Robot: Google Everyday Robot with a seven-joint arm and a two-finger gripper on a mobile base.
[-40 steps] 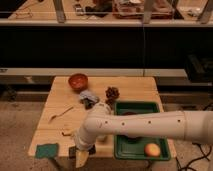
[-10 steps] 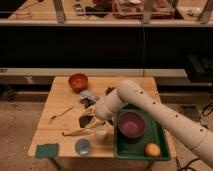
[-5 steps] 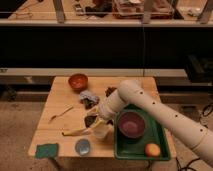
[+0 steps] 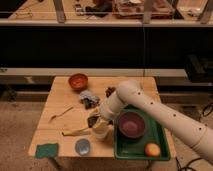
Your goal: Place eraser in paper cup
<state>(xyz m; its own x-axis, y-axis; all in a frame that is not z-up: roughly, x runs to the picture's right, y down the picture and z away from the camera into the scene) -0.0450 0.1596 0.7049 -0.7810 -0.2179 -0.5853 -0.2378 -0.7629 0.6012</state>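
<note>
My gripper [image 4: 98,123] hangs at the end of the white arm over the middle of the wooden table [image 4: 60,102]. It is shut on the eraser [image 4: 93,120], a dark block that shows at its left side. The paper cup [image 4: 102,133], small and white, stands right under the gripper next to the tray's left edge. The gripper partly hides the cup's rim. The eraser sits just above and slightly left of the cup's mouth.
A green tray [image 4: 142,149] at the right holds a purple bowl [image 4: 131,124] and an orange fruit [image 4: 152,149]. An orange-red bowl [image 4: 78,80], a crumpled grey wrapper [image 4: 88,97], a spoon [image 4: 61,114], a banana [image 4: 76,132], a grey-blue disc [image 4: 82,146] and a green pad [image 4: 46,149] lie on the table.
Four seconds ago the arm reached low across the table's front. It now stands over the cup with the eraser. In the last second the gripper has barely shifted.
</note>
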